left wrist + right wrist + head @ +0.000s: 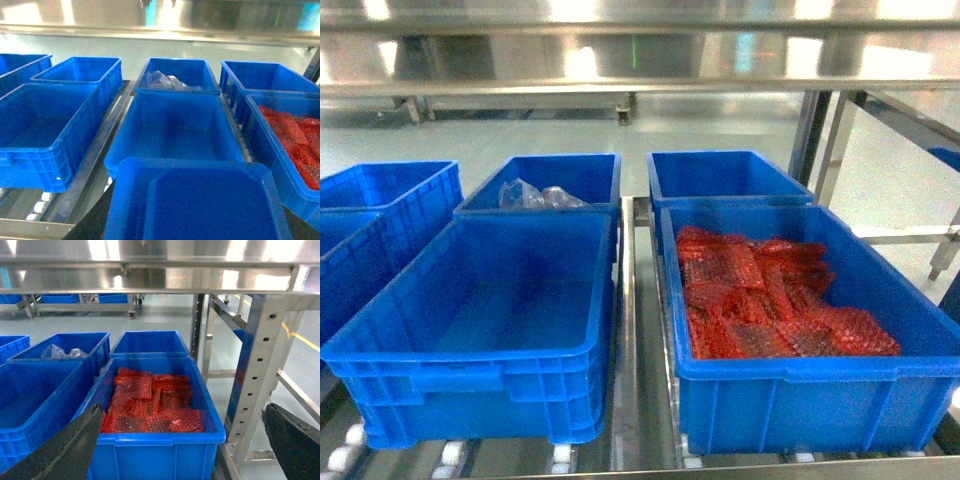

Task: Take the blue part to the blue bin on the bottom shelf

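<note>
Blue part [200, 200] is held in left jaws.

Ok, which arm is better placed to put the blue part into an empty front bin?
Left, probably. The blue part fills the bottom of the left wrist view, directly before the middle empty bin. The right gripper is open, holds nothing, and faces the bin of red packs.

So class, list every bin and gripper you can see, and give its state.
front left bin: empty
front right bin: holds red bubble-wrap packs
rear left bin: holds clear plastic bags
rear right bin: contents hidden
right gripper: open
</note>
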`<state>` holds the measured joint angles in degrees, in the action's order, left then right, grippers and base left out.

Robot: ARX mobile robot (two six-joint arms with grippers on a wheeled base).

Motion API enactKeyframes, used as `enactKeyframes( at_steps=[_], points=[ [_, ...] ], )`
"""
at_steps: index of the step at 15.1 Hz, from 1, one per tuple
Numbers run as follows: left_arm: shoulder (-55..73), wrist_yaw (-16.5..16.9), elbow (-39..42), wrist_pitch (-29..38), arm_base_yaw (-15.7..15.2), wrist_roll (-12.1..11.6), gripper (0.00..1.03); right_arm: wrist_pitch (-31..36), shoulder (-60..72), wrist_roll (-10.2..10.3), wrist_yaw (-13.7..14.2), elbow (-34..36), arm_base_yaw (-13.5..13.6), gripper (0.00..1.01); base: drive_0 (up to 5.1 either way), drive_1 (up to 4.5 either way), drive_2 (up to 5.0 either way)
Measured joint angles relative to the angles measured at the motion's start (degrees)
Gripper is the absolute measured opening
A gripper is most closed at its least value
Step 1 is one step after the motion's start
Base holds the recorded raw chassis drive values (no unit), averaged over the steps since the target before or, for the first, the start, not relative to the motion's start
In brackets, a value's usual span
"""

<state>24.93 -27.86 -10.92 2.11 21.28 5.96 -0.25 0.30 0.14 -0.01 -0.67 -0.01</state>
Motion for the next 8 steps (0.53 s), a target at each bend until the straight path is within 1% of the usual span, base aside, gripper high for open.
enactKeyframes(
  at_steps=[8],
  points=[
    [0.00, 0.02, 0.00, 0.02, 0.00, 0.00, 0.43, -0.04, 0.00, 0.02, -0.02, 0.00, 0.00, 0.98, 0.0, 0.00, 0.0]
  ],
)
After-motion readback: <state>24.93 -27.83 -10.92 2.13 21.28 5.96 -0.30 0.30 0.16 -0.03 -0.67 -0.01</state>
